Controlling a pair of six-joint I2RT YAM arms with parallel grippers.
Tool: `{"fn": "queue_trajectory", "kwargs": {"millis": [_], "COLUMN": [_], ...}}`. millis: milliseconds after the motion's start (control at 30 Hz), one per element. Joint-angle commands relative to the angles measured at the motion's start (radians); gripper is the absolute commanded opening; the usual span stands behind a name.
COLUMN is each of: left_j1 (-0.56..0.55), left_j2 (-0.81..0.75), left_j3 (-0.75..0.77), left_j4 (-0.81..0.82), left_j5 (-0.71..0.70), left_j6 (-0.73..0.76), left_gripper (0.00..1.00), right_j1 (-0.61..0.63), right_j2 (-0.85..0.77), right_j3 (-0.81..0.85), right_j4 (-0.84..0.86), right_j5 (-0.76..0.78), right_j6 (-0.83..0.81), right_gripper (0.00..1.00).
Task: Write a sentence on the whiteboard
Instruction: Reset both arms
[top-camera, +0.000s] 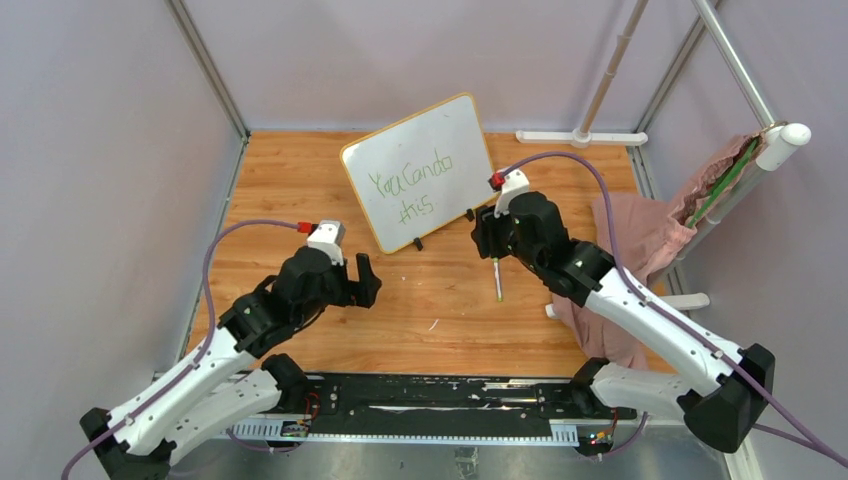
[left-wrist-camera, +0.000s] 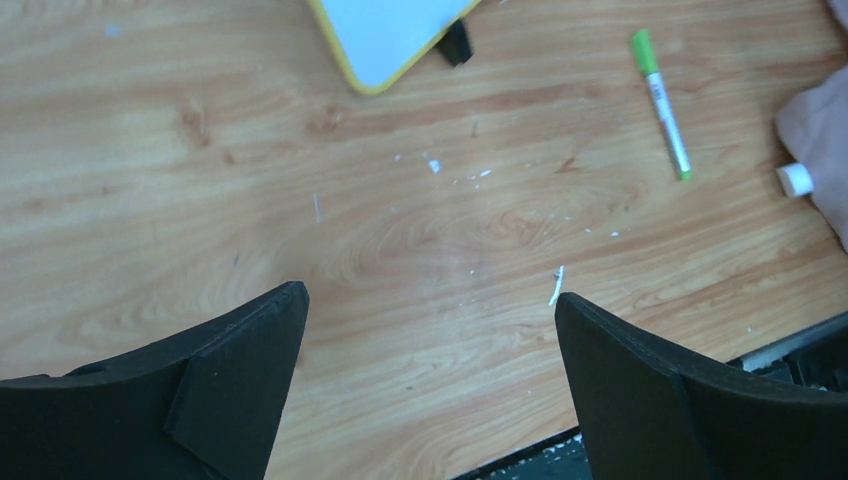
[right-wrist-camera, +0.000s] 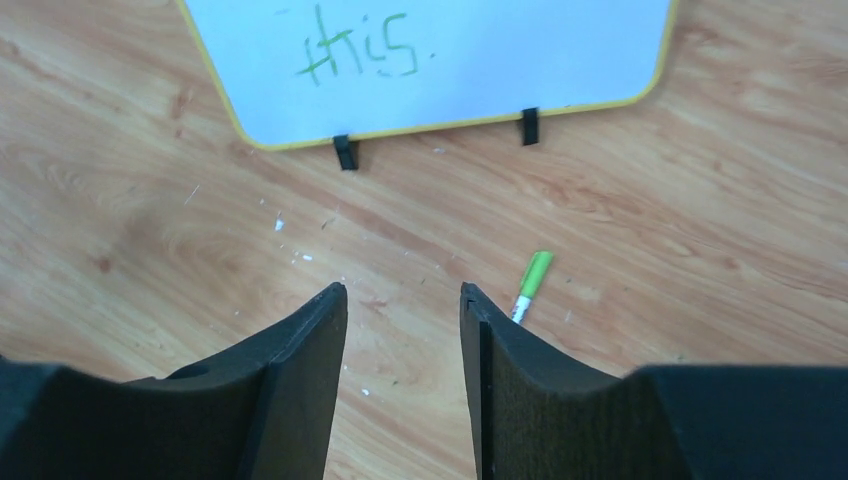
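The whiteboard (top-camera: 420, 170) stands tilted on its two black clip feet at the back middle of the wooden table. The sentence (top-camera: 412, 175) is on it in thin green letters, "You Can do" above "this". In the right wrist view the whiteboard (right-wrist-camera: 520, 60) shows the word "this" (right-wrist-camera: 360, 50). A green marker (top-camera: 497, 281) lies on the table in front of the board; it also shows in the right wrist view (right-wrist-camera: 530, 285) and the left wrist view (left-wrist-camera: 662, 105). My right gripper (right-wrist-camera: 403, 290) is open and empty, just left of the marker. My left gripper (left-wrist-camera: 430, 300) is wide open and empty over bare wood.
A pink cloth (top-camera: 640, 230) lies at the right, with a small white cap (left-wrist-camera: 795, 180) at its edge. A white pole stand (top-camera: 580, 137) is at the back right. A black rail (top-camera: 430, 395) runs along the near edge. Walls close the sides.
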Motion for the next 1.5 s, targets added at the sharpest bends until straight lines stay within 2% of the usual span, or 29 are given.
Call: {"fn": "queue_trajectory", "kwargs": {"millis": [0, 67, 100, 167, 267, 367, 467, 533, 667, 767, 833, 967, 1067, 1133, 1233, 1300, 1367, 1467], "left_j1": [-0.005, -0.006, -0.006, -0.006, -0.006, -0.006, -0.004, -0.005, -0.005, -0.006, -0.004, -0.005, -0.006, -0.006, -0.005, -0.005, -0.006, -0.005], "left_j2": [0.086, 0.093, 0.093, 0.093, 0.116, 0.177, 0.244, 0.276, 0.280, 0.299, 0.313, 0.334, 0.354, 0.361, 0.344, 0.306, 0.256, 0.182], "left_j3": [0.078, 0.090, 0.095, 0.108, 0.157, 0.232, 0.332, 0.374, 0.442, 0.572, 0.668, 0.815, 0.898, 0.950, 0.986, 0.957, 0.907, 0.835], "left_j4": [-0.151, -0.209, -0.228, -0.251, -0.283, -0.302, -0.306, -0.315, -0.257, -0.239, -0.237, -0.202, -0.168, -0.145, -0.090, -0.036, 0.003, -0.006], "left_j5": [-0.134, -0.198, -0.215, -0.229, -0.248, -0.249, -0.241, -0.269, -0.258, -0.237, -0.226, -0.205, -0.211, -0.209, -0.177, -0.135, -0.093, -0.122], "left_j6": [-0.268, -0.387, -0.417, -0.437, -0.409, -0.289, -0.077, -0.049, 0.037, 0.127, 0.179, 0.266, 0.298, 0.308, 0.314, 0.318, 0.320, 0.310], "left_gripper": [1.00, 1.00, 1.00, 1.00, 1.00, 1.00, 1.00, 1.00, 1.00, 1.00, 1.00, 1.00, 1.00, 1.00, 1.00, 1.00, 1.00, 1.00], "right_j1": [0.026, 0.040, 0.041, 0.041, 0.040, 0.040, 0.039, 0.039, 0.039, 0.039, 0.045, 0.177, 0.311, 0.360, 0.366, 0.366, 0.366, 0.366], "right_j2": [-0.046, -0.061, -0.071, -0.100, -0.137, -0.161, -0.185, -0.209, -0.291, -0.344, -0.324, -0.233, -0.158, -0.129, -0.155, -0.212, -0.283, -0.400], "right_j3": [0.020, 0.022, 0.022, 0.013, 0.019, 0.079, 0.149, 0.183, 0.180, 0.184, 0.261, 0.399, 0.408, 0.392, 0.349, 0.296, 0.230, 0.121], "right_j4": [0.042, 0.040, 0.031, 0.021, 0.004, -0.086, -0.168, -0.189, -0.088, 0.024, -0.005, 0.002, 0.216, 0.358, 0.379, 0.342, 0.331, 0.338], "right_j5": [0.232, 0.364, 0.422, 0.480, 0.477, 0.481, 0.503, 0.505, 0.480, 0.459, 0.473, 0.700, 0.901, 0.959, 0.873, 0.735, 0.666, 0.690], "right_j6": [0.043, 0.122, 0.169, 0.262, 0.270, 0.231, 0.171, 0.115, -0.090, -0.193, -0.252, -0.410, -0.611, -0.713, -0.648, -0.583, -0.506, -0.434], "right_gripper": [0.50, 0.50, 0.57, 0.84, 0.94, 0.96, 0.97, 0.99, 1.00, 1.00, 1.00, 1.00, 1.00, 1.00, 1.00, 1.00, 1.00, 1.00]}}
